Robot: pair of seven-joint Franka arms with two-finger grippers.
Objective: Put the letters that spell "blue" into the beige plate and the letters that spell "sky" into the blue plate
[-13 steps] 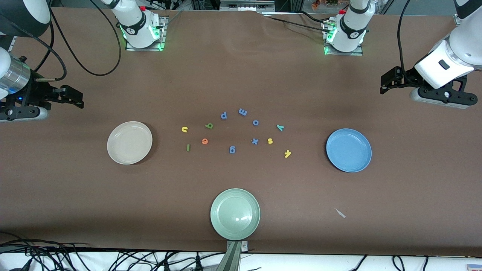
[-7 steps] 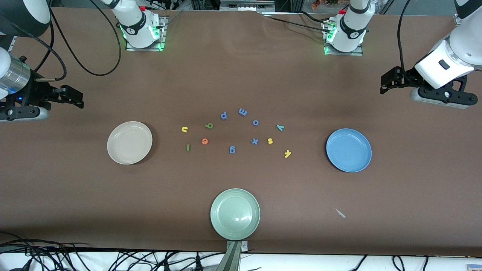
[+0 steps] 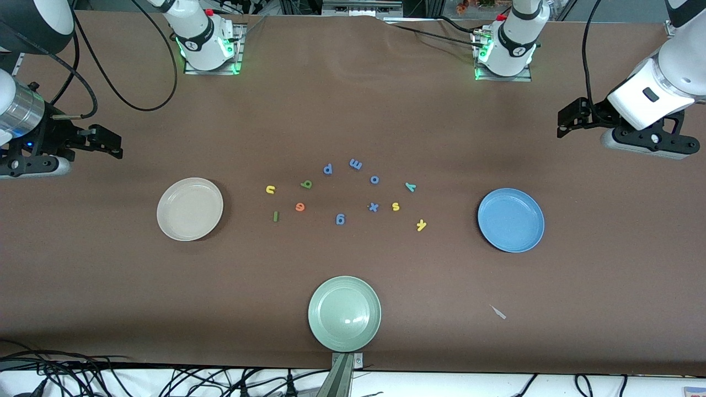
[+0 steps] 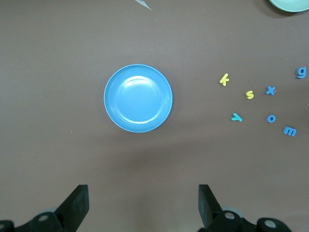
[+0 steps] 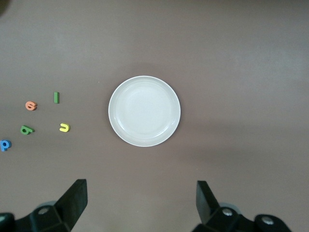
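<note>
Both arms waited high above the brown table [image 3: 353, 110], the left gripper [image 4: 143, 205] over the table by the blue plate [image 3: 511, 220] and the right gripper [image 5: 142, 203] by the beige plate [image 3: 190, 209], each with fingers spread wide and empty. Between the plates lay the scattered letters: u [image 3: 270, 189], b [image 3: 306, 184], e [image 3: 300, 207] and l [image 3: 276, 216] toward the beige plate, y [image 3: 410, 187], s [image 3: 395, 207] and k [image 3: 421, 225] toward the blue one

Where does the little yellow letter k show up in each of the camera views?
Front view: the small yellow toy letter k lies on the table, beside the round mid-blue plate, toward the middle of the table.
Left wrist view: the k shows beside the same blue plate.
Right wrist view: not in it.
Shared landmark: the blue plate, in the front and left wrist views.
</note>
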